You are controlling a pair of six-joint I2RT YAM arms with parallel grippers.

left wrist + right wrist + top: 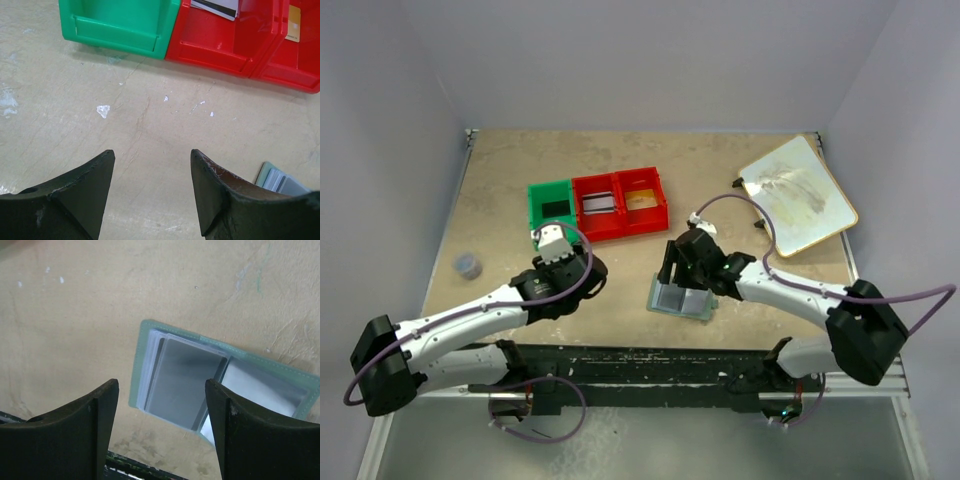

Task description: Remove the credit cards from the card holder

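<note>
The card holder [682, 298] lies open and flat near the table's front edge, showing its pale blue-grey inside [260, 385]. A grey credit card [185, 385] sits in its left pocket, with more card edges stacked beside it. My right gripper [683, 276] is open and hovers just above the holder, its jaws [162, 385] straddling the left pocket without touching it. My left gripper [554, 244] is open and empty [152, 155] over bare table in front of the bins. One card with a dark stripe [216, 6] lies in the middle red bin. An orange-tinted card [294, 24] lies in the right red bin.
A green bin [551, 190] and two joined red bins [620, 226] stand in a row mid-table. A large cream board [798, 193] lies at the back right. A small grey-blue object [469, 265] sits at the left. The table's front edge is just below the holder.
</note>
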